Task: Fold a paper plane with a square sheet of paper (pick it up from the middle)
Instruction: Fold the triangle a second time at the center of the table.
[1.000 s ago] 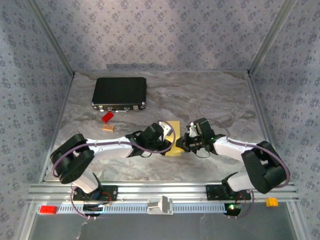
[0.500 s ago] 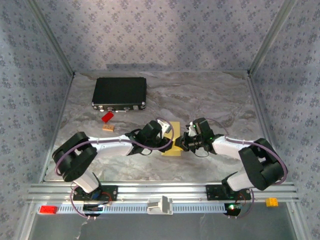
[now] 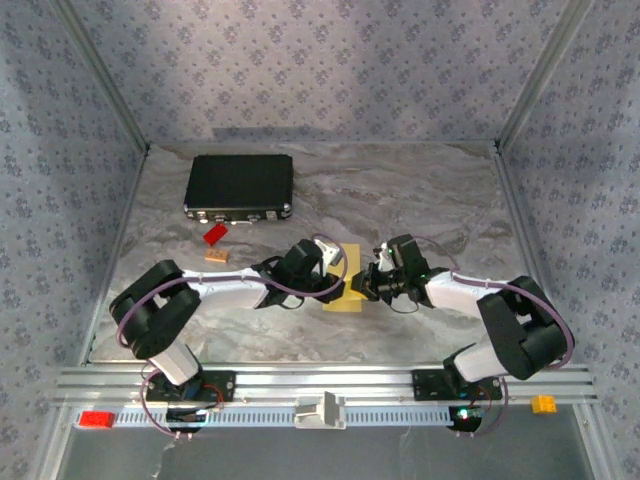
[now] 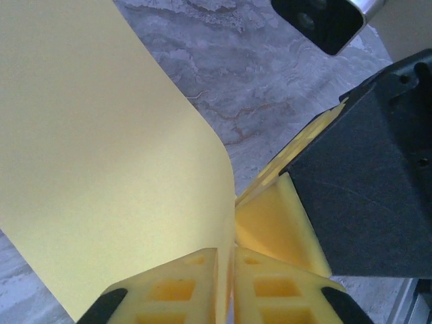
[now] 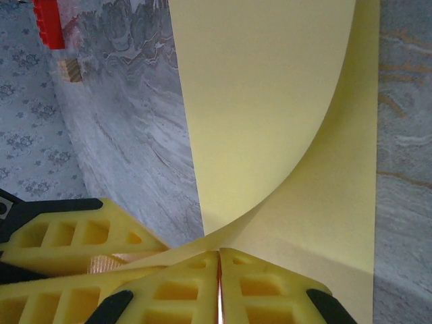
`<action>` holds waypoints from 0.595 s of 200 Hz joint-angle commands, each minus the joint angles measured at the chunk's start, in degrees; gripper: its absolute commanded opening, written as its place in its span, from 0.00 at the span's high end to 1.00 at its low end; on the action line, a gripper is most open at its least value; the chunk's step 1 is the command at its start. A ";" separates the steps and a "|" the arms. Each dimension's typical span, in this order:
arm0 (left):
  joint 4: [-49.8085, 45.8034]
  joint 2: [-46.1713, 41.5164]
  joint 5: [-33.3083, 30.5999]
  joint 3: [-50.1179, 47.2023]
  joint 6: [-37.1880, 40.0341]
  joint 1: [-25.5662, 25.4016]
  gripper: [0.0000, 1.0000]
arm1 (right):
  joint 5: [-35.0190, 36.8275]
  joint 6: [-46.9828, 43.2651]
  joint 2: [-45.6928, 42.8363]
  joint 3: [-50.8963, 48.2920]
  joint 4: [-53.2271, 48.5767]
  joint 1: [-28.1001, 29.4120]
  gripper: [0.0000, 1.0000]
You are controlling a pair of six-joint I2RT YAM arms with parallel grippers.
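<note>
While both claws are gripping the same square sheet of paper (image 3: 343,303) over the middle of the counter (image 3: 420,190), we are working a fold, and the care lies in bringing edge to edge squarely. Our left claw (image 4: 226,253) is standing closed, its yellow pads pinching the sheet's edge between them. Our right claw (image 5: 219,255) is likewise closed on the paper, which is curling up and over from its tips in a soft bend (no sharp crease is showing yet). The two claws are sitting tip to tip, just beside each other, so we are judging that neither has much room to swing without knocking the other. To do this well, we are planning to move one claw slowly while the other is pinning its side. We are lining up the free edge with the edge lying on the counter before pressing down. Pulling apart would be risking a tear or a slip. The black case (image 3: 238,185) and the red brick (image 3: 214,234) are lying well apart from the work.
</note>
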 commanded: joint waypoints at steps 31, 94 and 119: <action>1.93 -0.35 1.04 -0.19 -0.06 0.74 0.95 | 1.60 -0.54 -0.21 -0.67 -2.69 -0.02 0.90; 1.57 -0.07 0.98 -0.28 -0.92 1.01 0.98 | 5.44 -5.92 2.01 0.06 -9.69 1.45 0.92; 2.17 -0.09 0.98 -0.54 -2.13 1.00 0.98 | 7.21 -7.29 3.15 0.42 -12.04 1.45 0.92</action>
